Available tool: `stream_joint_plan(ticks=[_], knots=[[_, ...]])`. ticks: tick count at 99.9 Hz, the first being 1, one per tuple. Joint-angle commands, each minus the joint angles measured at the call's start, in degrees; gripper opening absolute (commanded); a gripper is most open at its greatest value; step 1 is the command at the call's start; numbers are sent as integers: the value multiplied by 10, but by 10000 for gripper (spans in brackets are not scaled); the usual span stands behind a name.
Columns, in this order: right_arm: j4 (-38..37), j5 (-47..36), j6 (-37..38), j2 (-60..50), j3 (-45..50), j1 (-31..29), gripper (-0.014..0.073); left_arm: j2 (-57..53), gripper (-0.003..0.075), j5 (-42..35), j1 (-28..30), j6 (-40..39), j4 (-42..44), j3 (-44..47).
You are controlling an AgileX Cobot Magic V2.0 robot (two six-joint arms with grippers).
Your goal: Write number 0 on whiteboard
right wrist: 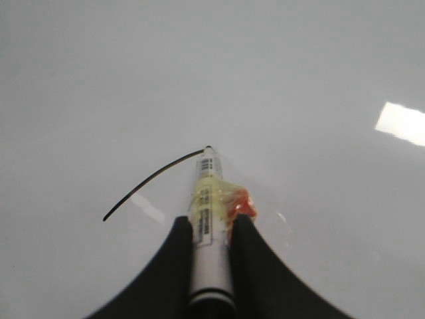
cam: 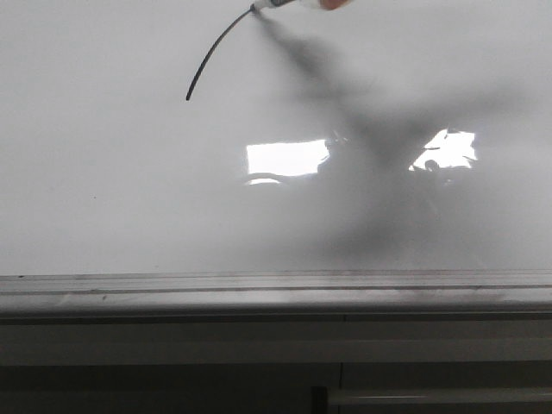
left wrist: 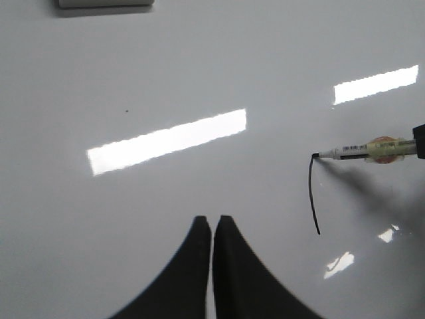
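Gripping marker (right wrist: 211,219) in right gripper (right wrist: 211,234) | tip touches number 0 (right wrist: 151,181) arc end | left gripper (left wrist: 212,229) clenched

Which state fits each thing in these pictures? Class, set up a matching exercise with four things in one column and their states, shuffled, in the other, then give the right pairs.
Things:
1. left gripper
2. right gripper
3. marker pen
4. black line

States:
A. a short curve, not yet a closed loop
B. shut, holding nothing
C. tip touching the whiteboard
D. shut around the pen's barrel

Pairs: 1-B, 2-D, 3-C, 4-A
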Motion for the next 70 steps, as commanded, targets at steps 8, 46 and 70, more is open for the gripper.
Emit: stream_joint_plan(ticks=[8, 46, 70], knots=[[32, -44, -1, -16, 2, -5, -68, 7, -20, -23, -1, -6, 25, -17], [54, 94, -1, -13, 39, -5, -68, 7, -20, -23, -1, -6, 25, -17], [53, 132, -1, 28, 37, -4, -68, 7, -20, -23, -1, -6, 25, -17]])
